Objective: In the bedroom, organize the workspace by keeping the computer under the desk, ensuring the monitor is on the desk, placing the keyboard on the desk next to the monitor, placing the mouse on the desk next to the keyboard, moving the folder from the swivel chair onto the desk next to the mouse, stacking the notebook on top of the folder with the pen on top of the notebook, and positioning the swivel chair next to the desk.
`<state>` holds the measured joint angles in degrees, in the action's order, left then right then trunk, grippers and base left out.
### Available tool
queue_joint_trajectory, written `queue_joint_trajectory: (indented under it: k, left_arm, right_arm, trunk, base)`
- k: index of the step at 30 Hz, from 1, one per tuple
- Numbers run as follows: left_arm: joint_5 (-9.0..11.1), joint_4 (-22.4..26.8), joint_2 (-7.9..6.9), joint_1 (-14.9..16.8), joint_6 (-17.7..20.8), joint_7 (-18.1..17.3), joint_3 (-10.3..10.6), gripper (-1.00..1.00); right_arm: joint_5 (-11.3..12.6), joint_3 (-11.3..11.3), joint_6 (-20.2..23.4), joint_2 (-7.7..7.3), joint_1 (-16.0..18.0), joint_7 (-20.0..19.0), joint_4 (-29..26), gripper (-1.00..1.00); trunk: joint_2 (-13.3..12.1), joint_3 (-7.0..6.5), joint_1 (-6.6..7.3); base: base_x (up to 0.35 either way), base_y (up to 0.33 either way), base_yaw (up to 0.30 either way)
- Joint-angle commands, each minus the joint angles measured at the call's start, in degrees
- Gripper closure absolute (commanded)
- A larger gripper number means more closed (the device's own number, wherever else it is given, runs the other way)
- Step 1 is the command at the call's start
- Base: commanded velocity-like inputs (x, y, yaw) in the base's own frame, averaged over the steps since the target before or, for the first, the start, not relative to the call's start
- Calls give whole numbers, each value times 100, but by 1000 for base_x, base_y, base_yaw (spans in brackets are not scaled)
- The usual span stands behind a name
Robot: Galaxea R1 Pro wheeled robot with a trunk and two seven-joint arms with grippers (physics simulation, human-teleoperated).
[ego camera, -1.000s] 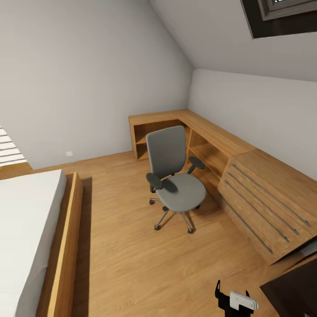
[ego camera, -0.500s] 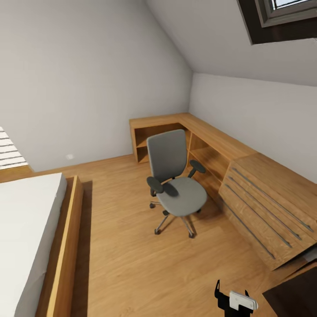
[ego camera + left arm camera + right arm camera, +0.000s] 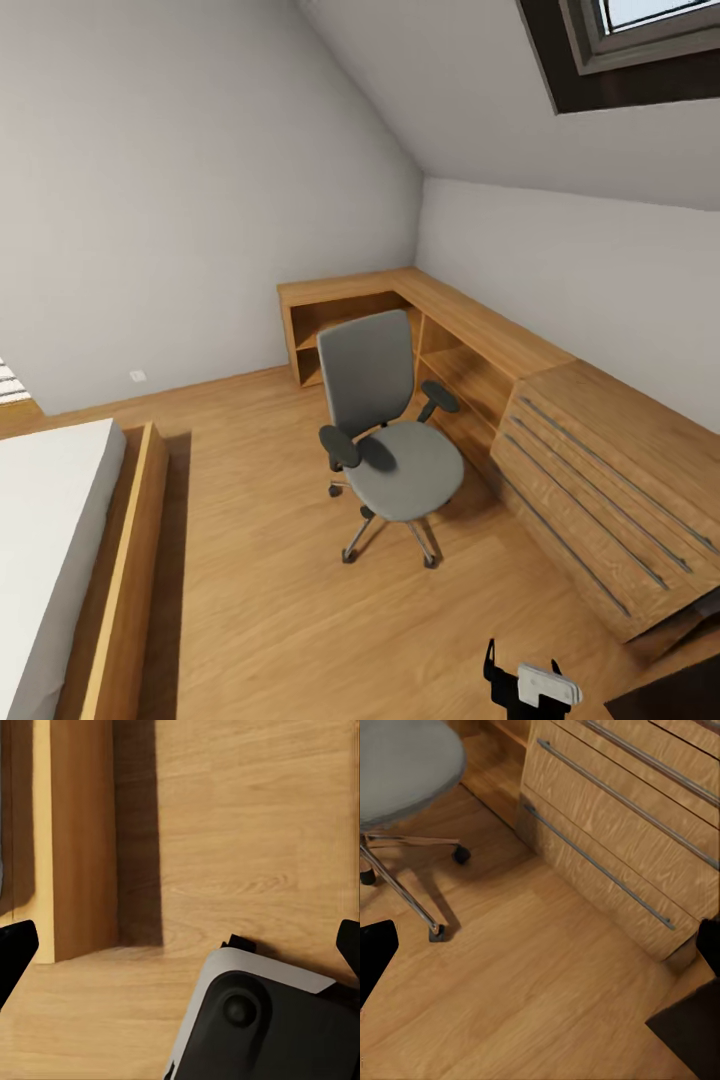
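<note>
The grey chair [image 3: 388,430] stands on the plank floor [image 3: 270,560] of an attic bedroom, its seat bare of any folder and its back turned toward a light wood corner unit [image 3: 420,320] of open shelves; beside it runs a light wood drawer unit [image 3: 600,480] with long bar handles. None of the computer gear, the folder, the notebook or the pen can be made out here, so by these pictures the tidying looks hardly begun, and the robot appears to be on its way, with the gathering and stacking on the bench all left to do. At the head view's lower right corner a dark slab [image 3: 675,700] pokes in, possibly the black bench, though too little shows to tell. That view also takes in the bed [image 3: 60,560] and a skylight [image 3: 630,40]. The right wrist view adds the chair's chrome star base [image 3: 405,896] and castors close up, with the drawer fronts near. The left wrist view looks down on the bed's wooden frame [image 3: 79,840] and the robot's own grey-edged base [image 3: 262,1020]. Both grippers, left [image 3: 180,945] and right [image 3: 540,941], hang spread wide and hold nothing.
</note>
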<state>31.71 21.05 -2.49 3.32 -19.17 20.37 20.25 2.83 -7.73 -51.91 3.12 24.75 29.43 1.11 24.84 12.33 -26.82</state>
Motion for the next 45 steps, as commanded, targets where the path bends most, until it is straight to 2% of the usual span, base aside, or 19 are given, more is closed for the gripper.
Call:
queue_joint_trajectory:
  k: [1, 4, 9, 20, 35, 45]
  left_arm:
    - [38, 5, -6, 3, -17, 38, 51, -100]
    - [38, 5, -6, 3, -17, 38, 54, -100]
    - [37, 5, -6, 4, -17, 38, 57, -100]
    - [37, 5, -6, 3, -17, 38, 58, -100]
    - [37, 5, 2, 4, -17, 38, 58, -100]
    - [-82, 5, 3, 2, -17, 37, 58, -100]
  right_arm:
    - [26, -47, -19, 5, 0, 25, 12, -100]
    - [-4, -54, -20, 9, -34, 22, 12, -100]
    - [-192, -60, -27, 13, -85, 20, 12, -100]
    - [-490, -62, -45, 59, -124, 22, 12, -100]
    - [-532, -66, -16, 98, -128, 23, 12, -100]
    - [-521, -71, 15, 125, -129, 27, 20, -100]
  trunk:
    - [9, 0, -6]
    - [9, -27, -6]
    - [9, -73, -6]
    - [9, -173, -6]
    - [9, -288, -6]
    - [9, -319, -6]
  base:
    - [323, 0, -28]
    - [324, 0, -18]
    - [222, 0, -6]
    - [47, 0, 55]
    - [2, 0, 124]
    - [0, 0, 135]
